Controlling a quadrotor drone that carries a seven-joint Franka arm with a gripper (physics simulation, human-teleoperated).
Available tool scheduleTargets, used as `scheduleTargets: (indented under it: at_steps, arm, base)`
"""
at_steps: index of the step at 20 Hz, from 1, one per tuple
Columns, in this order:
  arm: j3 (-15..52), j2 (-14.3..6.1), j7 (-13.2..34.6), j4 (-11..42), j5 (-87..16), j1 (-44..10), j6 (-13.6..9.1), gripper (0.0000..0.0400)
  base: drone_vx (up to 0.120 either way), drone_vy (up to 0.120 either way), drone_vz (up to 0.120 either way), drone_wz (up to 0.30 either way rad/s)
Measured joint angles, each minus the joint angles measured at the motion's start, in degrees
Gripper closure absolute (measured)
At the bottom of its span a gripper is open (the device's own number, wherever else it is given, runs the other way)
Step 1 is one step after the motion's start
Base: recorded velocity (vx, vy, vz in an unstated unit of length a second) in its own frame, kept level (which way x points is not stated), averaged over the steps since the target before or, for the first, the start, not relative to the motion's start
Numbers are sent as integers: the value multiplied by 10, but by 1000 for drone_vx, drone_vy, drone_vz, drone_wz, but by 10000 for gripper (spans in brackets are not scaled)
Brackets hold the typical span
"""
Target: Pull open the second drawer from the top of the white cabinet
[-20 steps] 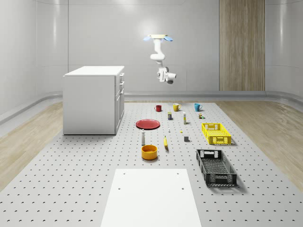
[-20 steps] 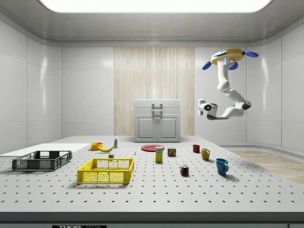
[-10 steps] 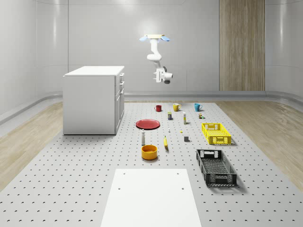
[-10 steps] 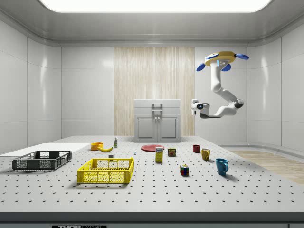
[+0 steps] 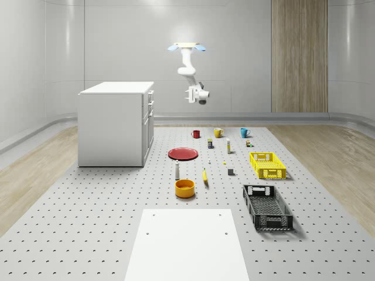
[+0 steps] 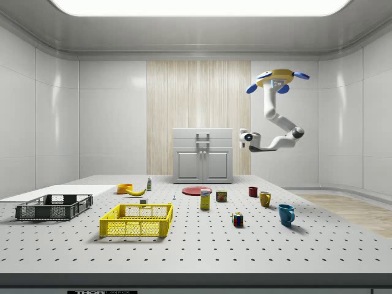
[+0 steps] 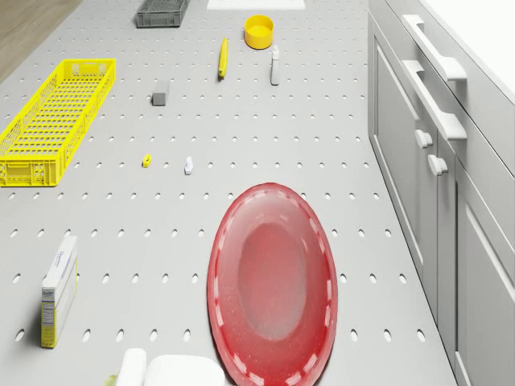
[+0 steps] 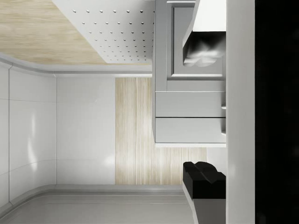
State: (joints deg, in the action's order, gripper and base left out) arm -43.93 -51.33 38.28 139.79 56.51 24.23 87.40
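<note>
The white cabinet [image 5: 111, 126] stands at the whole-scene view's left, its drawers on the face toward the mat's middle. Its second drawer [image 6: 203, 145] is closed and sits flush, with its bar handle [image 7: 438, 104] just under the top drawer's. The drone [image 5: 187, 47] hovers high in the air beside that face, over the mat near the red plate [image 5: 183, 153]. The arm hangs below it. The gripper [image 5: 191, 95] points at the cabinet at about the height of its top, well apart from it. In the wrist view the gripper [image 8: 198, 112] is open and holds nothing, and the second drawer [image 8: 189, 103] lies ahead.
On the mat in front of the cabinet lie the red plate [image 7: 273, 281], an orange bowl [image 5: 184, 188], a banana [image 5: 205, 177], three mugs [image 5: 218, 133], small boxes, a yellow crate [image 5: 268, 164] and a black crate [image 5: 267, 206]. A white board [image 5: 187, 243] lies at the near edge.
The drone, arm and gripper have shifted steadily toward the cabinet, leftward in both the whole-scene and side views. The drawers have not moved.
</note>
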Motion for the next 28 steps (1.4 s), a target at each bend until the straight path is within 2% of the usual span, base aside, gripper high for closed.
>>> scheduleTargets:
  at_steps: [7, 15, 19, 23, 28]
  arm:
    - [-10, -17, 10, 2, -12, 22, 18, 100]
    - [-20, -36, 21, 5, -26, 43, 37, 100]
    - [-24, -45, 27, 6, -33, 54, 46, 100]
    - [-28, -54, 32, 7, -39, 63, 55, 100]
    - [-32, -64, 39, 9, -47, 74, 64, 100]
  base:
    - [120, -120, 0, 0]
    - [120, 0, 0, 0]
    - [120, -120, 0, 0]
    - [120, 0, 0, 0]
    - [120, -96, 0, 0]
